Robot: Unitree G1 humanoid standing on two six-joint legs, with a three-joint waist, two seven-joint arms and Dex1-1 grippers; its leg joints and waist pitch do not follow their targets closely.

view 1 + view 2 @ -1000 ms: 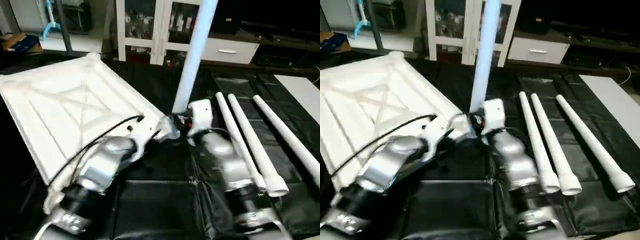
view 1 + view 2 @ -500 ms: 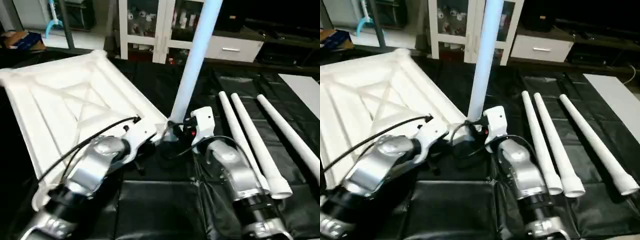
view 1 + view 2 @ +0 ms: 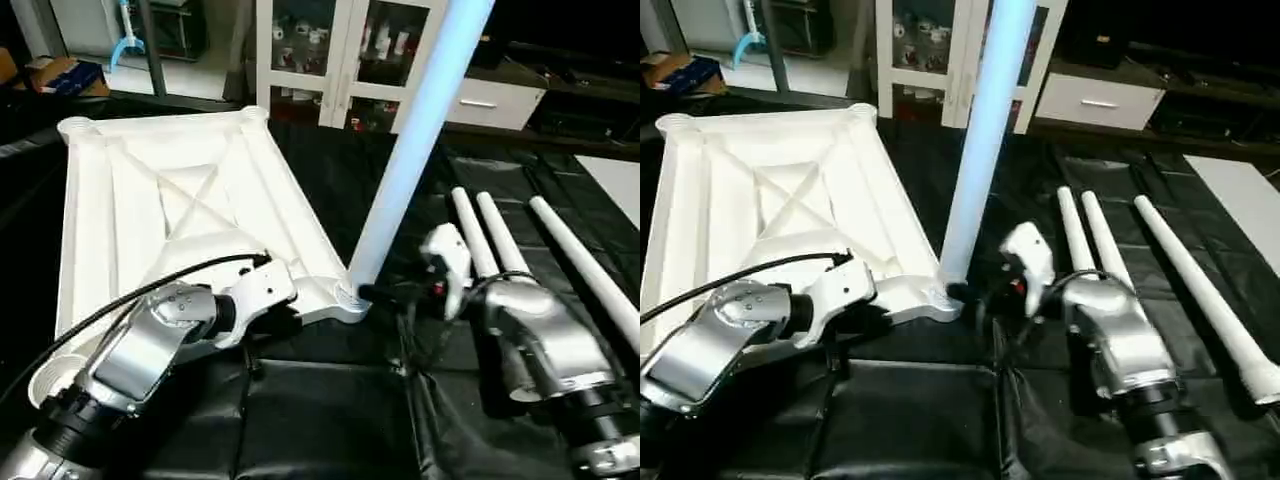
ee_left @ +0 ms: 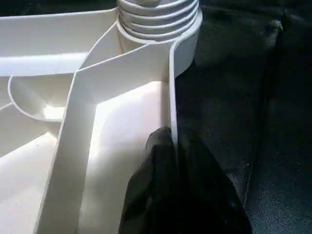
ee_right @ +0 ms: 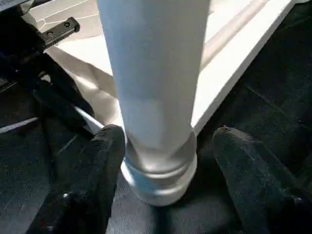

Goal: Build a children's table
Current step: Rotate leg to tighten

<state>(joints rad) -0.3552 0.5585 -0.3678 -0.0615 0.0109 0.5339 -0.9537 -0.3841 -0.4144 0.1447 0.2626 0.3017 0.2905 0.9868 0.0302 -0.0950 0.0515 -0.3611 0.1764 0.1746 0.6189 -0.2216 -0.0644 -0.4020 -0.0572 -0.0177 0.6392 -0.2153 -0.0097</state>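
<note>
Black cloth covers my work surface, with white cabinets along the far wall. My left gripper is pinched shut on the thin edge wall of the table top, near its right corner. My right gripper stands open, one black finger on each side of the standing leg, neither clearly pressing it. That leg sits in the corner socket of the upside-down top, long axis upright and leaning slightly right, narrow end pointing up. The top lies flat, ribbed side up, at left. Three loose legs lie at right on the cloth, side by side, long axes running near to far, wide ends toward me.
</note>
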